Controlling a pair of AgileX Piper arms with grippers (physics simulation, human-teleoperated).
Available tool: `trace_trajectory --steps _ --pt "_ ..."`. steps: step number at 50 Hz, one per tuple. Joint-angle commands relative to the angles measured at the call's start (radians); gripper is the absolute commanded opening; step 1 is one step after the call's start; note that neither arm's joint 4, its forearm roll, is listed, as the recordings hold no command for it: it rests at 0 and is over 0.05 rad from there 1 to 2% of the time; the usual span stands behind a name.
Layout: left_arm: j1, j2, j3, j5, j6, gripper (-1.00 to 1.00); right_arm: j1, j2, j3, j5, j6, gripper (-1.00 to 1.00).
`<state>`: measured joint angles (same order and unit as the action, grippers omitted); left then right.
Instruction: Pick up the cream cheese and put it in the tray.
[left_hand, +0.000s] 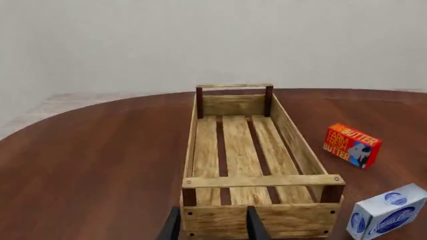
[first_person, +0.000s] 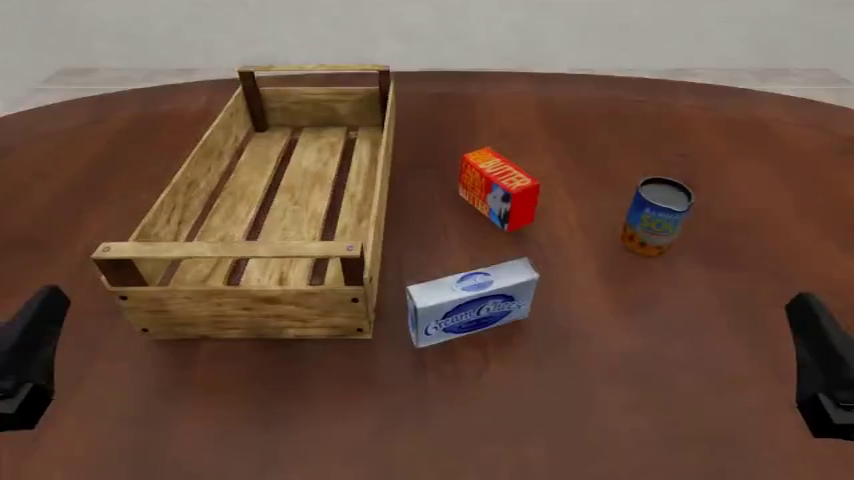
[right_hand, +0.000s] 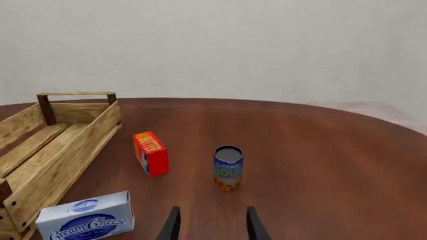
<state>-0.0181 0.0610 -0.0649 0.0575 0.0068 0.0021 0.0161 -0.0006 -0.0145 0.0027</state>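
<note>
1. Cream cheese (first_person: 473, 302) is a small cardboard-looking carton, so I judge it light, stiff and flat-sided, with smooth printed faces that could slip a little under a weak pinch.
2. Best hold, in my judgement: across the two broad faces near the middle, from above, since it stands on a long edge and could topple if nudged on one end.
3. It looks white and pale blue, with a dark blue oval logo in white script on the broad face and a small round mark on top.
4. It sits ahead of the right end effector (right_hand: 209, 225) and off to its left side, well apart from it; the fingers stand parted, gripping nothing.
5. From the left end effector (left_hand: 211, 226), also parted and unloaded, the box is ahead and to the right, past the near corner of the tray (first_person: 235, 248), which stands just in front of that end effector.
6. On the surface (first_person: 641, 380), the box is just beside the tray's near end, not touching it as far as I can tell.
</note>
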Motion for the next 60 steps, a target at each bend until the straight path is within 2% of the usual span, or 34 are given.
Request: trace_trajectory --steps 1,5,8,9,12,24,28,29,31,32,33,38,40,42,45,51,60 --pt "-0.015 -0.032 -0.011 -0.024 0.023 1.0 0.005 0.059 0.0 -0.05 0.004 1.0" --pt "-0.012 0.017 -0.025 -0.04 -0.036 1.0 0.0 0.041 0.0 -0.033 0.001 1.0" --pt "-0.024 0.02 -0.027 -0.039 -0.026 1.0 0.005 0.03 0.0 -0.022 0.001 1.0" --pt "-0.053 0.038 -0.051 -0.015 -0.022 1.0 0.008 0.015 0.0 0.003 -0.013 1.0" --pt "-0.058 0.038 -0.081 0.011 -0.024 1.0 0.007 -0.012 0.0 0.03 -0.004 1.0" --pt "-0.117 0.085 -0.203 0.102 -0.037 1.0 0.001 -0.016 0.0 0.037 -0.009 1.0" --pt "-0.143 0.128 -0.203 0.076 -0.031 1.0 0.004 -0.016 0.0 0.038 -0.01 1.0" --pt "-0.186 0.143 -0.218 0.071 0.013 1.0 0.004 -0.016 0.0 0.037 -0.01 1.0" --pt "-0.195 0.177 -0.225 0.064 0.02 1.0 0.004 -0.016 0.001 0.038 -0.01 1.0" --pt "-0.195 0.178 -0.226 0.063 0.02 1.0 0.004 -0.016 0.001 0.038 -0.01 1.0" --pt "-0.199 0.199 -0.248 0.06 -0.014 1.0 0.007 -0.016 0.0 0.034 -0.008 1.0" --pt "-0.199 0.2 -0.249 0.059 -0.014 1.0 0.007 -0.016 0.0 0.034 -0.008 1.0" --pt "-0.268 0.304 -0.287 0.032 0.009 1.0 0.014 -0.016 0.0 0.036 -0.005 1.0" --pt "-0.305 0.344 -0.292 0.019 0.046 1.0 0.016 -0.016 0.0 0.035 -0.003 1.0" --pt "-0.316 0.419 -0.312 0.011 0.057 1.0 0.018 -0.016 0.0 0.039 0.01 1.0" --pt "-0.35 0.457 -0.363 -0.004 0.031 1.0 0.026 -0.016 0.0 0.042 0.006 1.0" --pt "-0.42 0.556 -0.434 -0.008 0.051 1.0 0.037 -0.016 0.0 0.045 0.006 1.0"
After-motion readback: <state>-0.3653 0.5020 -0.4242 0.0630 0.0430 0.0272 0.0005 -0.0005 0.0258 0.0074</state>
